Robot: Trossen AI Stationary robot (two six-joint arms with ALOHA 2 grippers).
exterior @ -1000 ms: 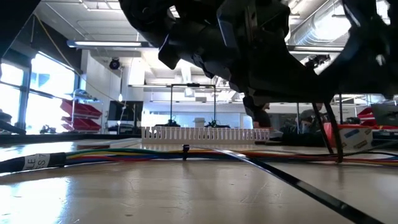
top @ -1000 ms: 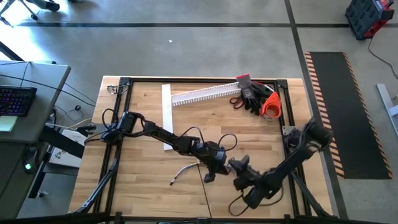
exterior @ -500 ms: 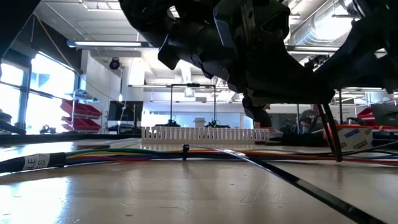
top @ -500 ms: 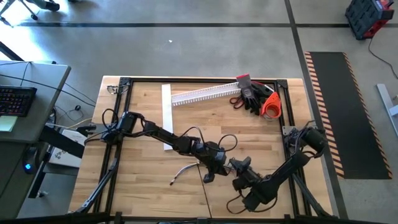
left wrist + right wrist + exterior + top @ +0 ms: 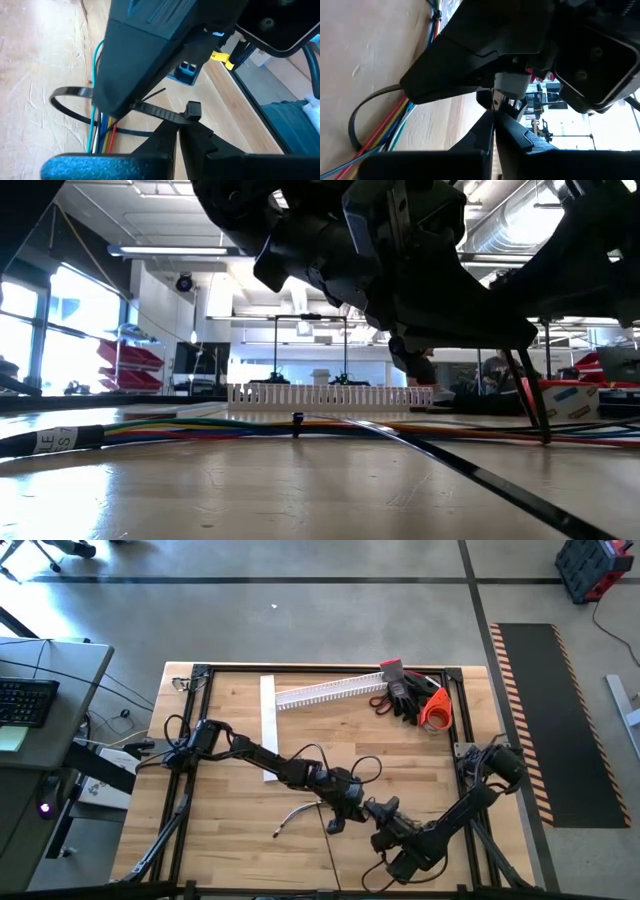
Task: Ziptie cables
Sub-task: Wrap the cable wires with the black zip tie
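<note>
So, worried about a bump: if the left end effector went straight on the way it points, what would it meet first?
Probably the right end effector, a dark body looming just ahead of the shut left end effector and the ziptie; depth is uncertain.

Both arms are stretched low over the table's middle, the left gripper [image 5: 352,812] and the right gripper [image 5: 377,812] being held tip to tip with fingers closed.
</note>
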